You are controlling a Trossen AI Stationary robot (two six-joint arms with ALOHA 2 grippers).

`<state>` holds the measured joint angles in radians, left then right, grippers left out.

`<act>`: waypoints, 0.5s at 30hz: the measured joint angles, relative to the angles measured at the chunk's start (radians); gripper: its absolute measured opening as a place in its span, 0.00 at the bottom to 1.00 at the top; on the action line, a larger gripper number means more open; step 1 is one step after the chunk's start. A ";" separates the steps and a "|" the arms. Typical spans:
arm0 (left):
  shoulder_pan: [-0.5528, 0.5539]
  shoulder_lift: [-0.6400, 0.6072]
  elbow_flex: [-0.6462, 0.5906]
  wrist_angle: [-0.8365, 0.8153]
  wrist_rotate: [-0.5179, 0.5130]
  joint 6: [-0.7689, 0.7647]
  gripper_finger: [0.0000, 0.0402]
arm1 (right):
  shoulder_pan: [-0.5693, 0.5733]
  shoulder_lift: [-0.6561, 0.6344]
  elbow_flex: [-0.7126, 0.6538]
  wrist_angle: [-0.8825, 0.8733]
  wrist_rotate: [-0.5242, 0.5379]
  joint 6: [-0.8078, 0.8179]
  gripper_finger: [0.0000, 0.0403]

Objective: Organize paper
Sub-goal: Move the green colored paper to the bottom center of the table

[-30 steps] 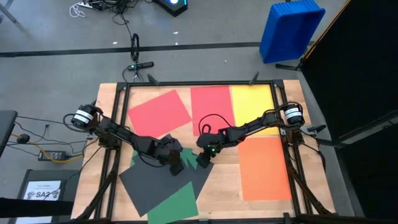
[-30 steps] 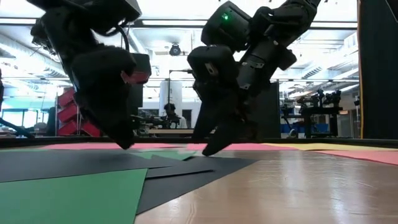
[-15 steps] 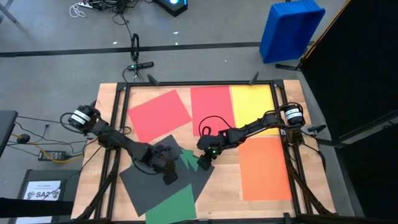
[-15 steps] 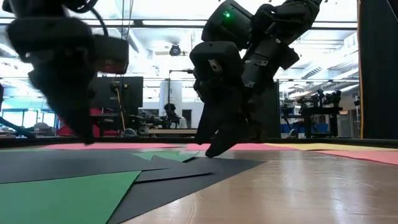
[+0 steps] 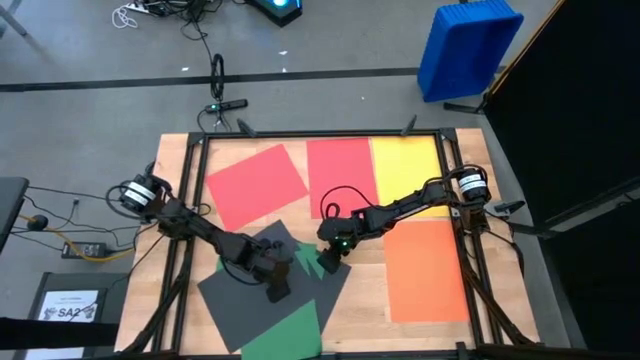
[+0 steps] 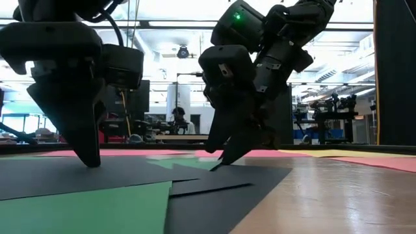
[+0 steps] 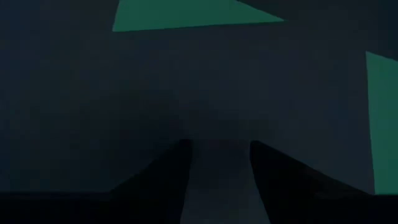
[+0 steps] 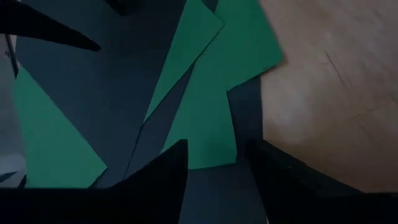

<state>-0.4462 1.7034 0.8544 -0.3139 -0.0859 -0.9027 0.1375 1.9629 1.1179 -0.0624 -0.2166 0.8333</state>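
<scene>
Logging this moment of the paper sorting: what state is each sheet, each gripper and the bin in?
Dark grey sheets: overlapping, flat, under the left fingers.
Green sheets: partly tucked under the dark grey.
Red sheets: flat, separate.
Yellow sheet: flat, beside a red sheet.
Orange sheet: flat, alone.
Left gripper: fingers parted, tips on dark paper.
Right gripper: fingers parted, tips at the pile.
Blue bin: on the floor, tilted.

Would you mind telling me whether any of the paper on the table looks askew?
Yes. The dark grey sheets and green sheets near the table's front lie rotated and overlapping in a messy pile, and the left red sheet lies askew too, while the other red, yellow and orange sheets lie squarely.
</scene>
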 joint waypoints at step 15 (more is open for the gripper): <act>0.059 0.004 0.001 0.065 -0.012 0.082 0.39 | -0.002 0.000 0.000 0.015 -0.028 -0.005 0.37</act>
<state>-0.3870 1.7070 0.8555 -0.2486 -0.0982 -0.8211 0.1356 1.9629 1.1179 -0.0479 -0.2443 0.8287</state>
